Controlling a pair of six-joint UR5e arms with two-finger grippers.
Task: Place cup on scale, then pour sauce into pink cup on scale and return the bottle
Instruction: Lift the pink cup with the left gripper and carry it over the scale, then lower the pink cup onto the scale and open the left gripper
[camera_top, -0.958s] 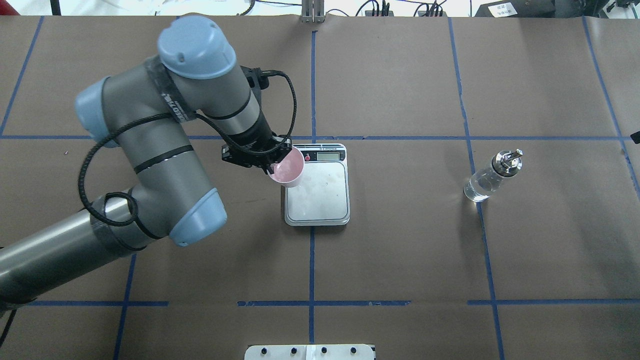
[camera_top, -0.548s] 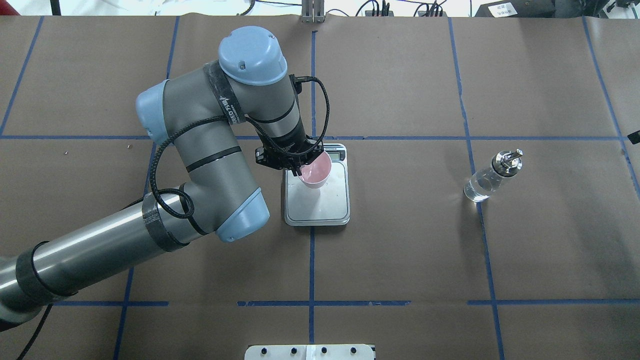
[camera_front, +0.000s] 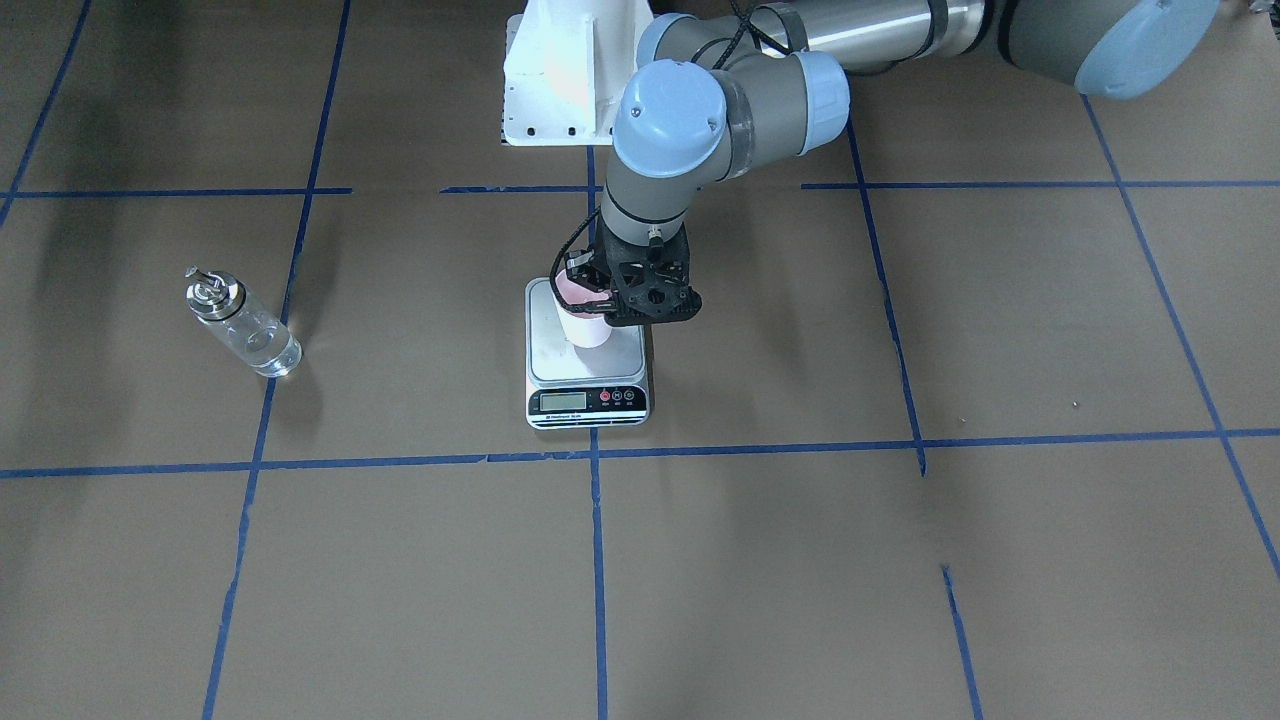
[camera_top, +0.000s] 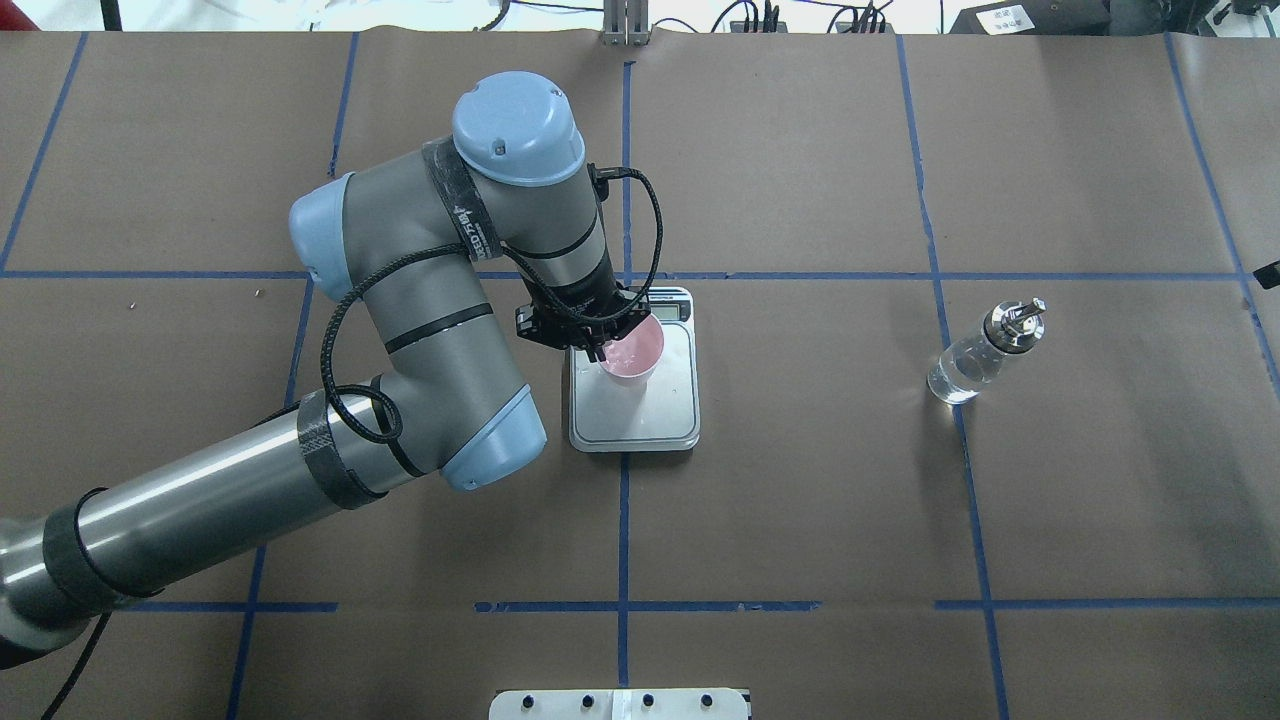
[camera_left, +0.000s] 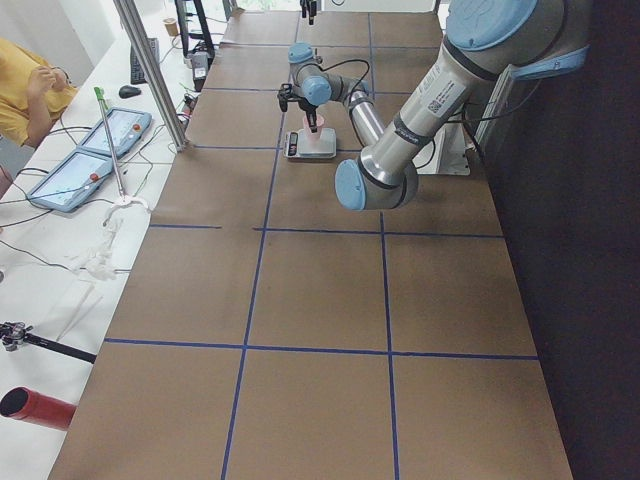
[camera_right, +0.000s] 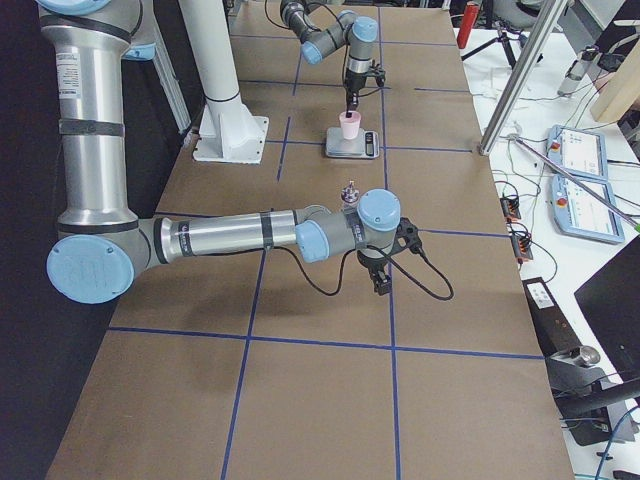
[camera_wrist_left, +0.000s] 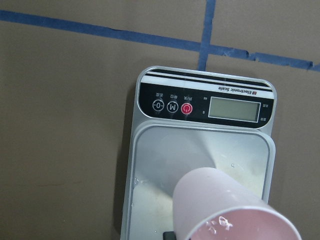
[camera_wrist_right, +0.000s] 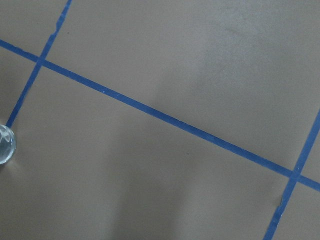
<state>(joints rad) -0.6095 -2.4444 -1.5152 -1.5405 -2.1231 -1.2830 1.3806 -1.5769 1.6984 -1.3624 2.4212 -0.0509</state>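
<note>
Left to right on the overhead.

Left fingers (camera_top: 598, 347) are clamped on the near-left rim of the cup (camera_top: 632, 350), which is upright over the scale (camera_top: 655, 415), on the display end of the plate and left of centre. I can't tell from any view whether the base is seated on the plate or just above it.

Risks as I judge them:
- If I let go while the base is off the plate, the cup drops and may tip. It tapers and looks light.
- The grip is on the rim, so a finger catching on the way out could drag the cup toward the plate's left edge or knock it over.
- An off-centre cup leaves less margin for the pour, and spill would land on the plate or the buttons.
- The wrist view shows no digits I can read on the display, so I can't confirm the scale is on.

Containers:
- Cup: looks empty, with a pink inside. There are a few pale specks at the rim in the wrist view, and I can't tell if they are droplets.
- Bottle (camera_top: 975, 360): stands upright on the bench, well right of the scale, cap and spout on. It holds clear sauce, but the level is hard to read through the glass.

Right fingers (camera_right: 381, 280) hang over the bench near the bottle. They are apart.
</note>
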